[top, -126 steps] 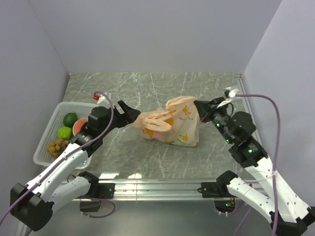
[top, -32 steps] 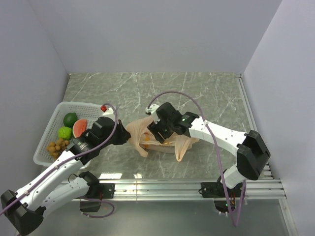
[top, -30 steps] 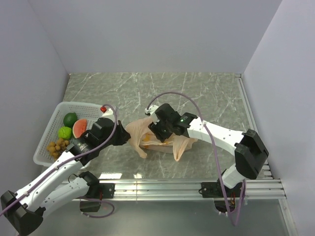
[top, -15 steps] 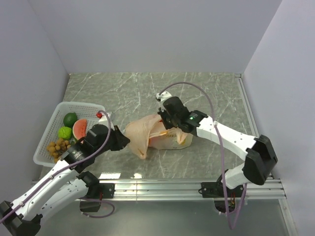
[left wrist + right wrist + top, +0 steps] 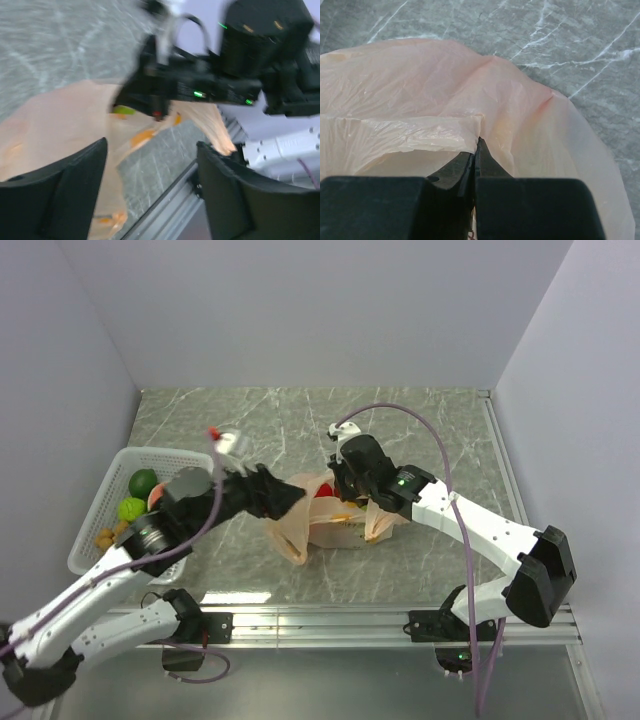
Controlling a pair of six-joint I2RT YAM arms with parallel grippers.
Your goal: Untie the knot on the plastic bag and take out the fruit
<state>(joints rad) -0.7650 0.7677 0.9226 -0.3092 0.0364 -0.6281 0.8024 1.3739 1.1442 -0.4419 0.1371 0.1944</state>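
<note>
The pale-peach plastic bag (image 5: 335, 525) lies at the table's middle, its mouth loose and slack; no knot shows. A red fruit (image 5: 322, 490) shows inside its opening, and a green fruit (image 5: 123, 110) shows blurred in the left wrist view. My right gripper (image 5: 345, 488) is shut on the bag's upper edge; in the right wrist view (image 5: 477, 143) the jaws pinch a fold of the plastic (image 5: 420, 132). My left gripper (image 5: 288, 497) hovers over the bag's left side, open and empty; the left wrist view (image 5: 151, 150) shows its fingers wide apart above the bag (image 5: 55, 130).
A white lattice basket (image 5: 118, 456) stands at the left with two green limes (image 5: 142, 481), a watermelon slice and tan berries (image 5: 104, 537). The metal rail (image 5: 330, 618) runs along the near edge. Grey walls close in the left, back and right.
My left arm has risen and swung right, over the bag's left side. The right gripper has shifted a little right with the bag's edge, and the red fruit now shows.
</note>
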